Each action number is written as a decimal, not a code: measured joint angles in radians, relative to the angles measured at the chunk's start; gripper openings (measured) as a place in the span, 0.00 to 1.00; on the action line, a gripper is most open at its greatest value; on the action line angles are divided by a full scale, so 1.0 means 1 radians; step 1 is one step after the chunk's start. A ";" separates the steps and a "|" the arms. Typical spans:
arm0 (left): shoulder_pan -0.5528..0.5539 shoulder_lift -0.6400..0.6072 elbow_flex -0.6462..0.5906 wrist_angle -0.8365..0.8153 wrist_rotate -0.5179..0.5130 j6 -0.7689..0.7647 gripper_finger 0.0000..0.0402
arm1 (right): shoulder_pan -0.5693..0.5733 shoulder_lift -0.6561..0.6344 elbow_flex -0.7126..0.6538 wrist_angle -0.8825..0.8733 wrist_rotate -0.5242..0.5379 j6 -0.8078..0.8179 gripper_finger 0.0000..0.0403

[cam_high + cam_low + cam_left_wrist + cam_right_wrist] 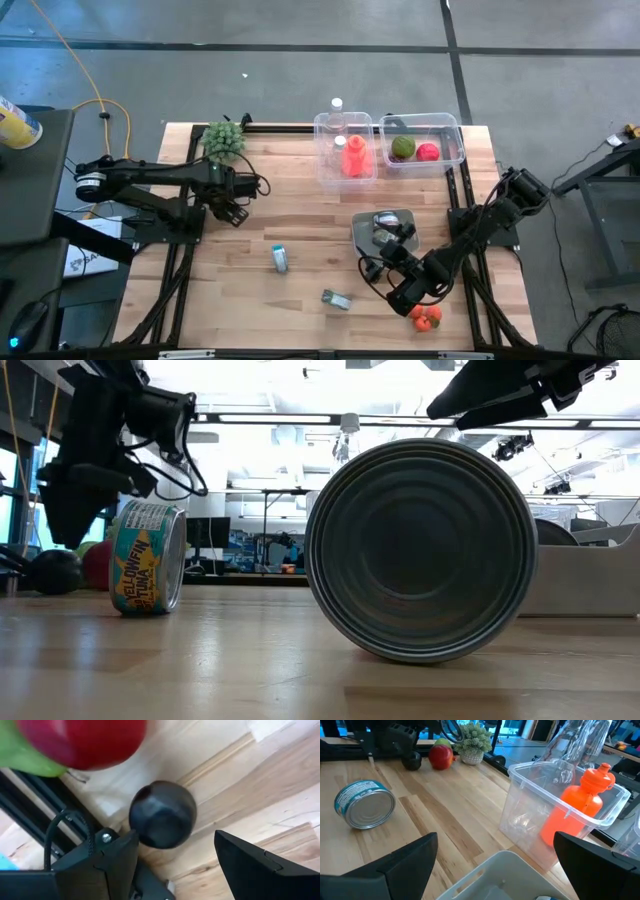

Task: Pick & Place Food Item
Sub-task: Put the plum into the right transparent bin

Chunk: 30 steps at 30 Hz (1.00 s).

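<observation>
Dark, round, matte plum-like fruit sits on the wood table at the left edge, w/ a red apple and a green fruit beside it, just in front of the left gripper; its fingers stand apart, nothing between them. Right gripper hovers over the grey tray near the table's right front, fingers wide apart, empty. Count: 2 tuna cans lying on their sides, one mid-table, one nearer the front edge; 2 clear bins; 1 orange bottle; 1 potted green plant. Low view is partly blocked by the near can; the small orange items at the front right are too small to identify.
</observation>
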 joint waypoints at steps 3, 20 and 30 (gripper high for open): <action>0.000 0.000 -0.012 0.000 -0.012 0.000 0.62 | 0.000 0.000 0.000 0.000 0.001 -0.001 0.96; 0.000 0.003 -0.108 0.181 -0.039 0.003 0.62 | -0.002 0.000 0.000 0.000 0.001 -0.001 0.96; -0.003 0.097 -0.155 0.226 -0.034 -0.039 0.62 | -0.002 0.000 0.000 0.005 -0.002 -0.001 0.96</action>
